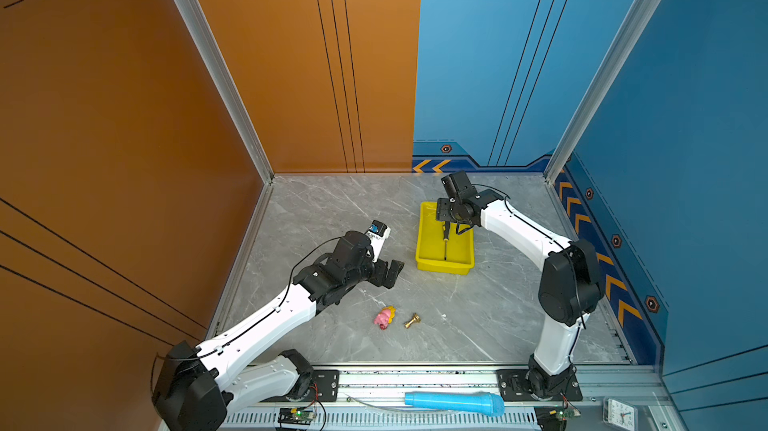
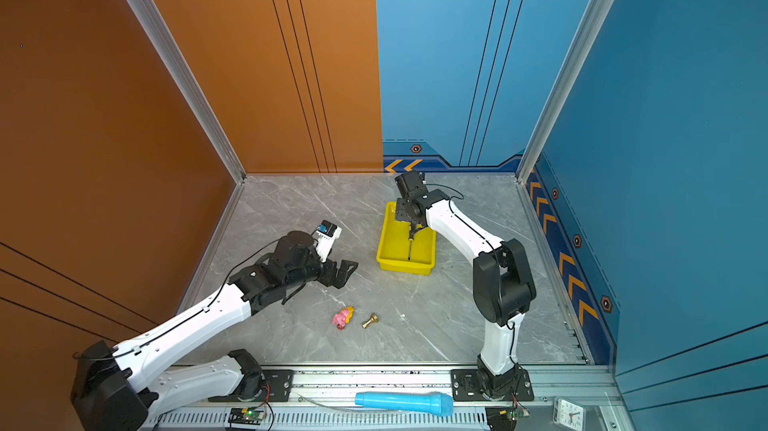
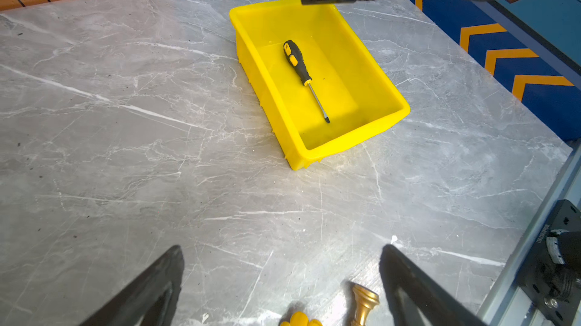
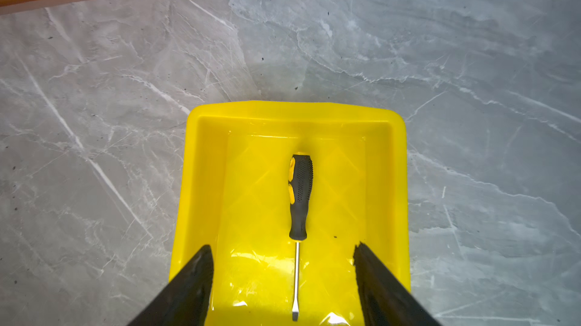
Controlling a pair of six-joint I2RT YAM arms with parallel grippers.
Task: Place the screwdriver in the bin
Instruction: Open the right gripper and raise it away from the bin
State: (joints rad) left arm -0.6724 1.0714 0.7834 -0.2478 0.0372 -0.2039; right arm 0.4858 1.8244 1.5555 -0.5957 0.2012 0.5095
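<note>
The screwdriver (image 4: pixel 300 195), black-and-yellow handle and thin shaft, lies flat on the floor of the yellow bin (image 4: pixel 204 183), lengthwise along it. Both top views show the screwdriver (image 1: pixel 445 237) (image 2: pixel 411 237) inside the bin (image 1: pixel 428 250) (image 2: pixel 390 246). My right gripper (image 4: pixel 283 249) hangs open above the bin's far end, its fingers on either side of the shaft and clear of it. In a top view the right gripper (image 1: pixel 449 219) hovers over the handle. My left gripper (image 3: pixel 281 249) is open and empty, low over the table left of the bin, and its view shows the screwdriver (image 3: pixel 298 63) in the bin (image 3: pixel 371 66).
A pink-and-yellow toy (image 1: pixel 384 317) and a small brass bell-shaped piece (image 1: pixel 412 320) lie on the grey marble table near the front, just under the left gripper (image 1: pixel 392 273). A blue cylinder (image 1: pixel 455 403) and a small clock (image 1: pixel 619 410) rest on the front rail. Walls enclose the table.
</note>
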